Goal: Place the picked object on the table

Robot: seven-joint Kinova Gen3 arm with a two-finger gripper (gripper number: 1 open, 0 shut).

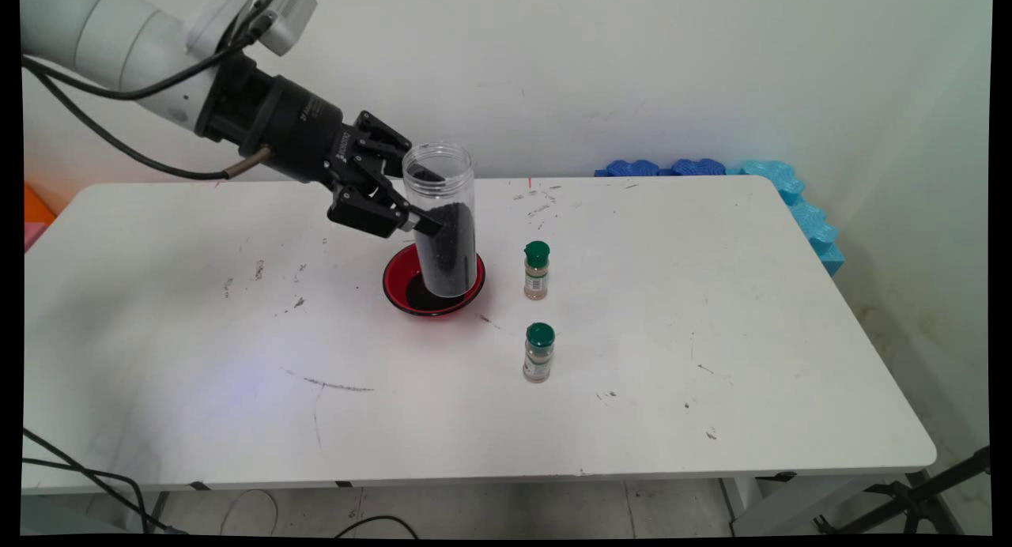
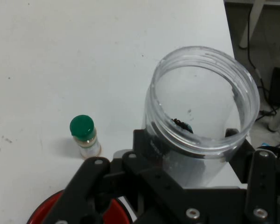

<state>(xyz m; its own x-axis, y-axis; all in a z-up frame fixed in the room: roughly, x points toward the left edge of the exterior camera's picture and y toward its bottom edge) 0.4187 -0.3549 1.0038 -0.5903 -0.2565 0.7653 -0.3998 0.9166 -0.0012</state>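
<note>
Clear plastic jar (image 1: 441,215) of black grains is clamped between the jaws, over a red bowl (image 1: 399,282)

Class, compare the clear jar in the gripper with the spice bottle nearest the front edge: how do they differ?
The jar is far larger than the bottle. The jar is open-topped; the bottle wears a green cap. The jar is held tilted in the gripper above the red bowl; the bottle stands upright on the table. Both are see-through.

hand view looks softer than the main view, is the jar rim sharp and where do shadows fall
Hand view: the clear jar has a fairly crisp rim, the gripper linkage near the lens is soft. Main view: evenly lit, with faint shadows beside the red bowl and the two spice bottles.
</note>
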